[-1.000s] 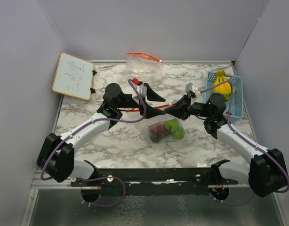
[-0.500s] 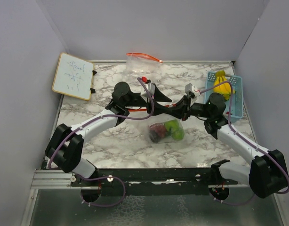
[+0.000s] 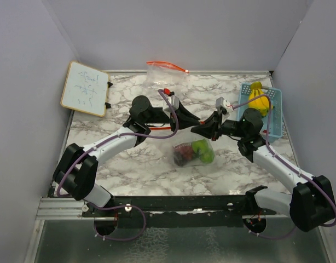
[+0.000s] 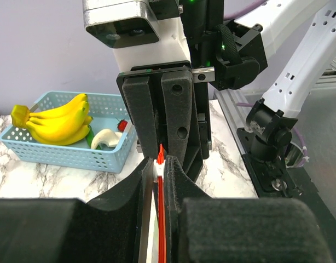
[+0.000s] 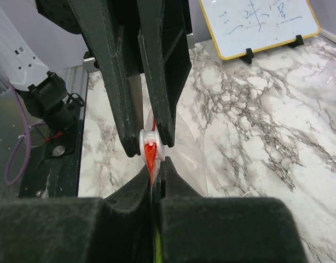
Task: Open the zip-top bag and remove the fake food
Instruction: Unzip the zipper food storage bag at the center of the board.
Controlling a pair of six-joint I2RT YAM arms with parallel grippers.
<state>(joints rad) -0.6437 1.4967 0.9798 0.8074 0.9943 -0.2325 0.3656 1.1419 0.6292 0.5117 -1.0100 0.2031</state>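
A clear zip-top bag (image 3: pixel 192 143) with a red zip strip hangs between my two grippers just above the table. Inside it are a dark red grape cluster (image 3: pixel 182 154) and round lime-green fruit (image 3: pixel 203 149). My left gripper (image 3: pixel 193 118) is shut on the white slider (image 4: pixel 158 167) of the zip. My right gripper (image 3: pixel 200 130) faces it tip to tip and is shut on the red zip strip (image 5: pixel 151 158) just past the slider (image 5: pixel 152 142). A yellow banana bunch (image 3: pixel 259 99) lies in the basket.
The light-blue slotted basket (image 3: pixel 273 121) stands at the right edge, and in the left wrist view (image 4: pixel 53 154) it holds bananas and small pieces. A second, flat zip bag (image 3: pixel 165 72) lies at the back. A small whiteboard (image 3: pixel 85 87) stands at the back left.
My left gripper was open; it has moved a little to the right and closed on the zip slider at the tips of my right gripper. The bag and the right arm have barely moved.
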